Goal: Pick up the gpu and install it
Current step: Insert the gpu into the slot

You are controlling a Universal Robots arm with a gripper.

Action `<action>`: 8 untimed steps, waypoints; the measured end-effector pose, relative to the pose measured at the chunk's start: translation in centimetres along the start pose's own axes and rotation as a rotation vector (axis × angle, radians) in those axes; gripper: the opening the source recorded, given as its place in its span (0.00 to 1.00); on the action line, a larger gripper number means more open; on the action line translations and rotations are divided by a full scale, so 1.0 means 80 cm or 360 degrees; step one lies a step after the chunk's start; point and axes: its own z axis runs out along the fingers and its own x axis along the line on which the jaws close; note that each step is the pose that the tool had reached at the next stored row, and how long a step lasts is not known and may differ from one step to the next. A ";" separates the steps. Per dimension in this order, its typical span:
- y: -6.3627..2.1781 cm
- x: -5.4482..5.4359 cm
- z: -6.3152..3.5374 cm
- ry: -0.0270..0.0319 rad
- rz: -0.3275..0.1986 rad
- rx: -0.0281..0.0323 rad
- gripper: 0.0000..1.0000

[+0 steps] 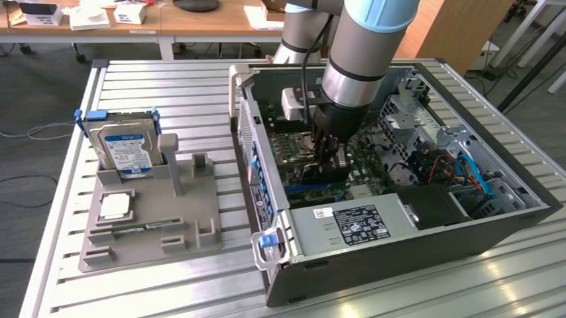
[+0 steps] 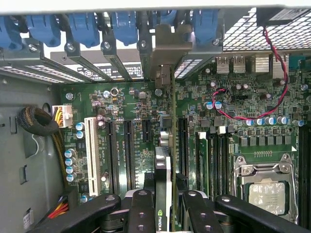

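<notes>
My gripper [image 1: 332, 156] reaches down into the open computer case [image 1: 398, 218] and is shut on the gpu [image 1: 319, 175]. In the wrist view the gpu [image 2: 165, 160] is seen edge-on, a thin black card standing upright between my gripper [image 2: 164, 204] fingers. Its silvery-tan bracket [image 2: 165, 53] is at the case's rear wall, among the blue slot latches [image 2: 82, 24]. The card's edge runs along a long black slot on the green motherboard [image 2: 243, 126]. Whether it is seated in the slot I cannot tell.
More black and white expansion slots [image 2: 112, 150] lie beside the card, memory slots and the CPU socket [image 2: 265, 189] on its other side. A red-black wire [image 2: 272, 73] loops over the board. Outside the case, a grey holder [image 1: 150, 225] carries a hard drive [image 1: 126, 149].
</notes>
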 end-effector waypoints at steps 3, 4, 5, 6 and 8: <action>-0.004 0.000 0.000 0.00004 0.0000 0.00002 0.27; -0.006 0.000 0.000 0.00004 0.0000 0.00002 0.27; -0.007 0.000 0.000 0.00003 0.0000 0.00002 0.27; -0.008 0.000 0.000 0.00003 0.0000 0.00002 0.27; -0.008 0.000 0.000 0.00003 0.0000 0.00002 0.27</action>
